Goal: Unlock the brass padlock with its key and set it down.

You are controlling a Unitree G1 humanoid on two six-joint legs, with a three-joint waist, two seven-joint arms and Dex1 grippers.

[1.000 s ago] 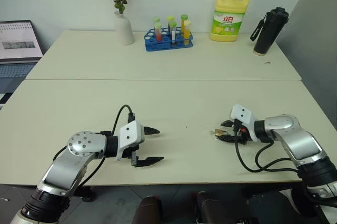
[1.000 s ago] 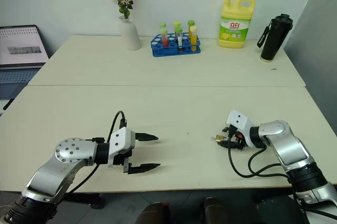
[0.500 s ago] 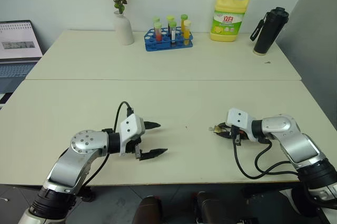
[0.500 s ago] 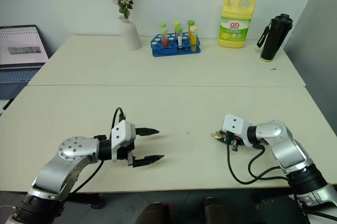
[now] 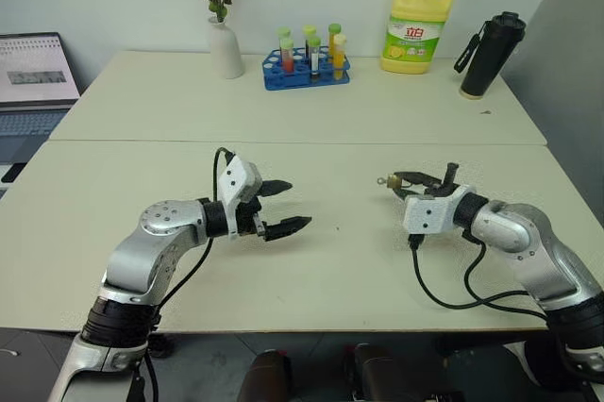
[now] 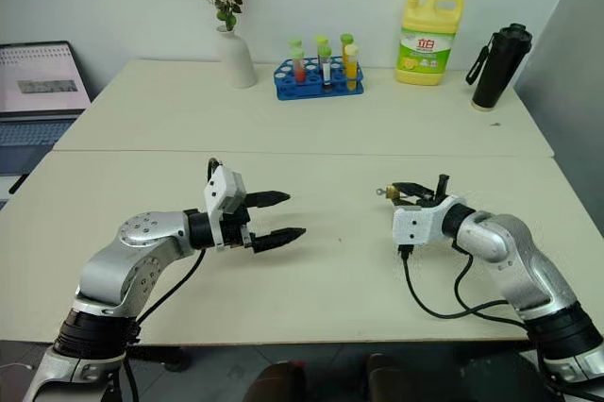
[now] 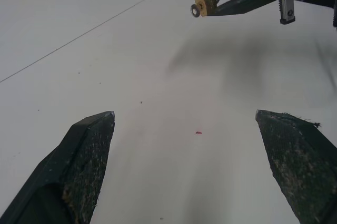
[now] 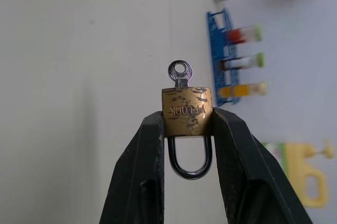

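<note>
Brass padlock [image 8: 187, 110] sits pinched between the two fingers of my right gripper [image 5: 408, 182], lifted above the desk [image 5: 311, 119] right of its middle, with the key [image 8: 180, 72] in its body. My left gripper [image 5: 283, 207] hangs with fingers spread wide, well apart from it.

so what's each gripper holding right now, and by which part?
The right gripper holds the brass padlock by the two sides of its body, key sticking out of it, shackle back between the jaws. The left gripper is open and holds nothing.
</note>
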